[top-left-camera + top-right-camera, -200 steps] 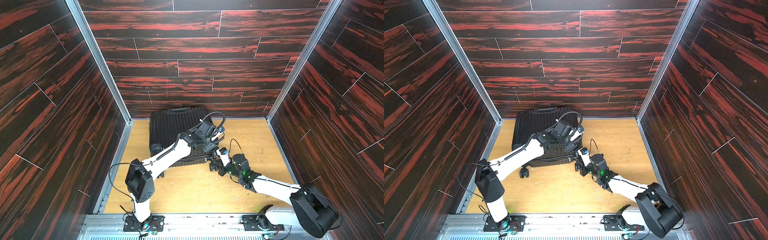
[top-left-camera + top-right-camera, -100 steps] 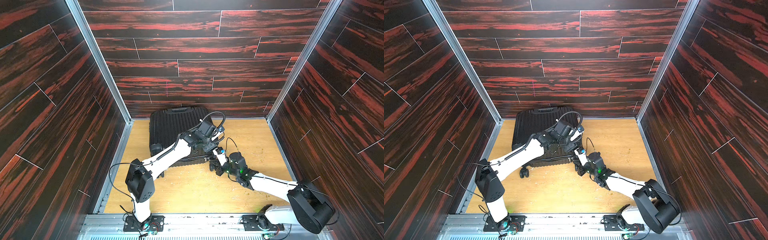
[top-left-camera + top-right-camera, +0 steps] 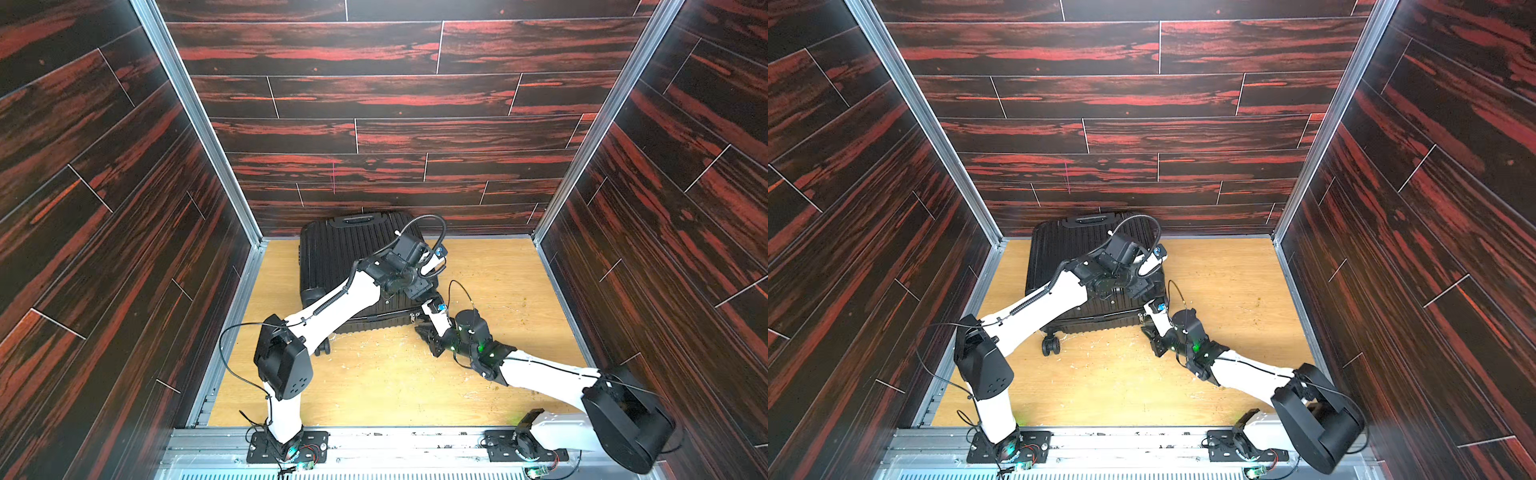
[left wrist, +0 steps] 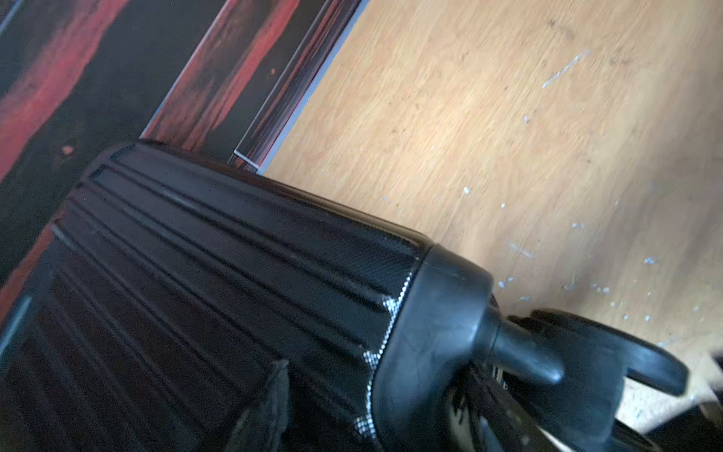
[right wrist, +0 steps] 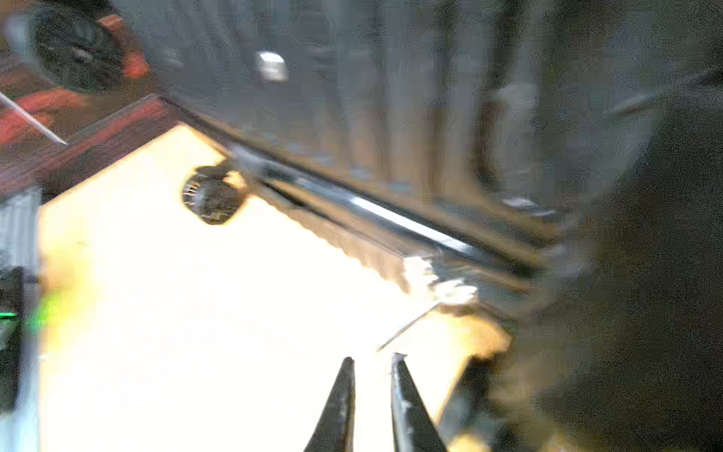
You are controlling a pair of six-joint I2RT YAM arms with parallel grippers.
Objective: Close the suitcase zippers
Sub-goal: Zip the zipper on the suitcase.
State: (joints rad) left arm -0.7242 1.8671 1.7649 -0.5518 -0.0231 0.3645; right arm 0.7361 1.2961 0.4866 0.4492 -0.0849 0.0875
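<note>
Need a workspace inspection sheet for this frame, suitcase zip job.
Surface: light wood tabletop, white scuffs and specks.
Job's things: black ribbed suitcase flat by the back wall, shells together; silvery zipper pulls on the near seam.
Clutter: nothing seen.
Hands: left hand on the suitcase's near right corner, jaw state unclear; right hand slightly open, empty, just short of the pulls.
Cables: cable loops above both wrists; slack cable beside the left arm.
Surroundings: dark red wood-look walls, aluminium corner posts.

White-and-black left arm (image 3: 336,305): stretched forward, wrist down.
Black left gripper (image 3: 417,287): jaws wide.
Black right gripper (image 5: 371,358): jaws slightly parted, empty.
</note>
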